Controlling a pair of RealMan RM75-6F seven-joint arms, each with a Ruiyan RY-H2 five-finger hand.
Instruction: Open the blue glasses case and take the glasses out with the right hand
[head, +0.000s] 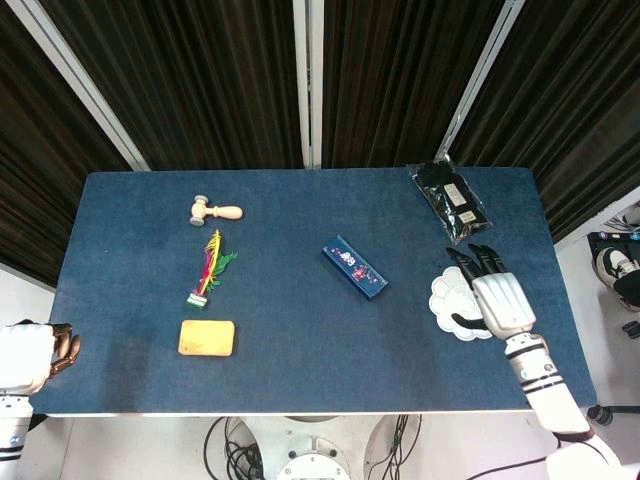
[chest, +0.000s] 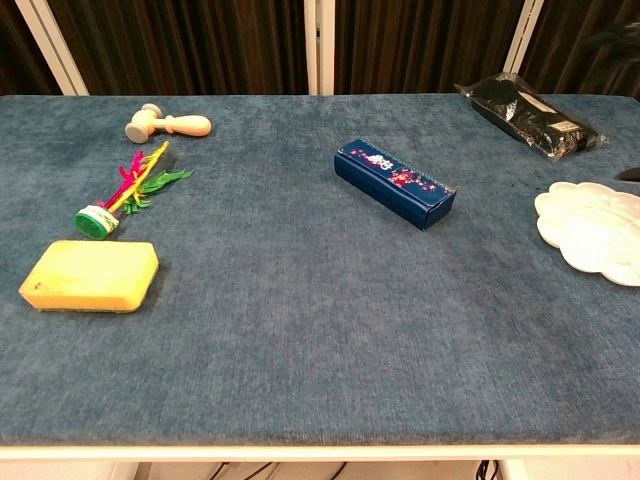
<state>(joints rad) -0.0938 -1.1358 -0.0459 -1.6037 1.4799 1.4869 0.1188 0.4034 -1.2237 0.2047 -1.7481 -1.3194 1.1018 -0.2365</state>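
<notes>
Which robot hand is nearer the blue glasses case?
Right. The right robot hand is over the white palette, a short way right of the blue glasses case; the left robot hand sits off the table's near-left corner.
</notes>
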